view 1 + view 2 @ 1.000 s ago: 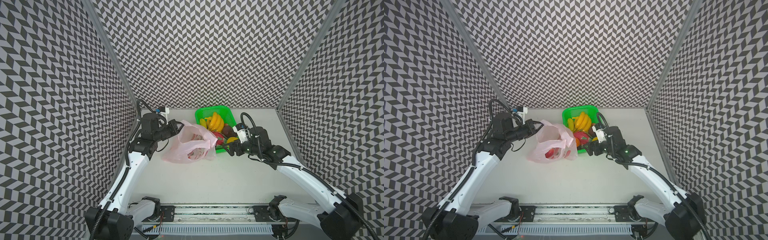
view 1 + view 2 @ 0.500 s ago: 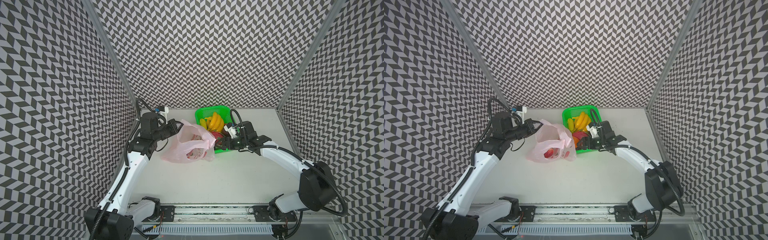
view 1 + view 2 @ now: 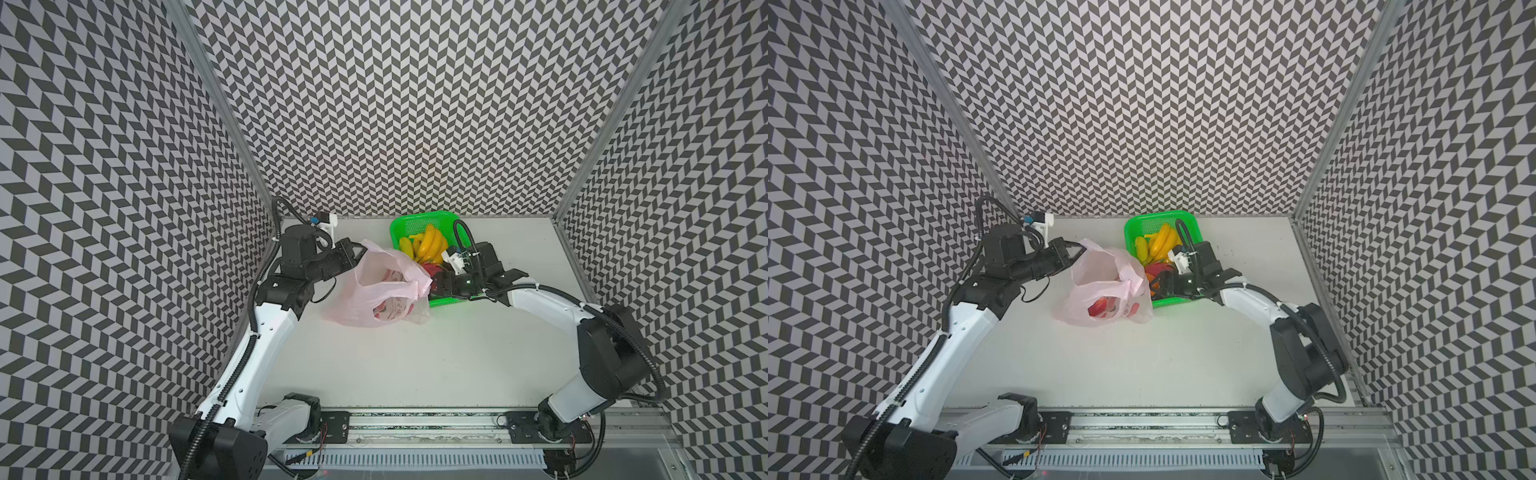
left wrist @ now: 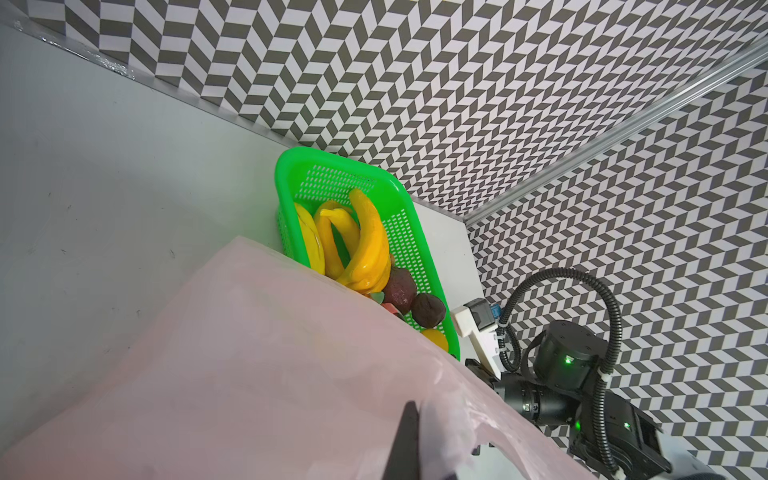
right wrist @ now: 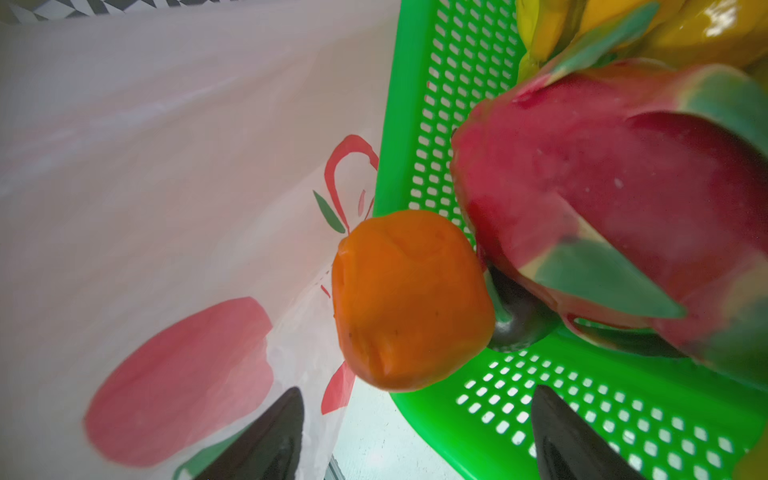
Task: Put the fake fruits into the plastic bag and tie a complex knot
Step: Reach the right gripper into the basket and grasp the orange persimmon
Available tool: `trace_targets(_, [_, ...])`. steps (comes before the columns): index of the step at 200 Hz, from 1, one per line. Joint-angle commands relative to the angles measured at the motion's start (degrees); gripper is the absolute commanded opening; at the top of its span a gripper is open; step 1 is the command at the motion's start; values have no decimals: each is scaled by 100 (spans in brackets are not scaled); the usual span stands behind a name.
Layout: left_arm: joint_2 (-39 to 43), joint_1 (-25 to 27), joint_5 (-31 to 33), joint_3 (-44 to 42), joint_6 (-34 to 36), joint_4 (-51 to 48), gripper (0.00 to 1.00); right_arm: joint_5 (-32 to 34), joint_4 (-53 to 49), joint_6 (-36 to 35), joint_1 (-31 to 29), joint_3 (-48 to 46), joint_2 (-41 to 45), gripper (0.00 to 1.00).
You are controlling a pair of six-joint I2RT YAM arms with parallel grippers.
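The right gripper [image 5: 417, 395], jaws spread, has swung into the near corner of the green basket [image 5: 440, 104] and faces an orange [image 5: 409, 299], not yet gripped. The left gripper [image 3: 356, 254] stays pinched on the rim of the plastic bag [image 3: 374, 291], which sits beside the basket. A pick looks imminent.

The left arm [image 3: 266, 338] and right arm [image 3: 544, 302] share white shells, black joints, ribbed black hoses [image 4: 616, 320].

A green mesh basket [image 3: 417, 221] stands at the back of the pale grey table [image 3: 415, 357], near the black-and-white chevron walls [image 3: 395, 104] enclosing three sides, with a metal rail [image 3: 424, 417] along the front edge.
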State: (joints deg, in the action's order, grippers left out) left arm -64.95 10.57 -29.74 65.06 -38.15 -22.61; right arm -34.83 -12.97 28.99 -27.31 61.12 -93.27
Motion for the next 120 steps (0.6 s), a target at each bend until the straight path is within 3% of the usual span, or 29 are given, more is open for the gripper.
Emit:
trace_targets(1, [86, -28, -76, 115, 45, 37, 0, -29, 462, 175, -114, 269, -191, 81])
trace_targets(120, [102, -15, -155, 33, -7, 143, 0, 469, 427, 317, -431, 816, -919, 80])
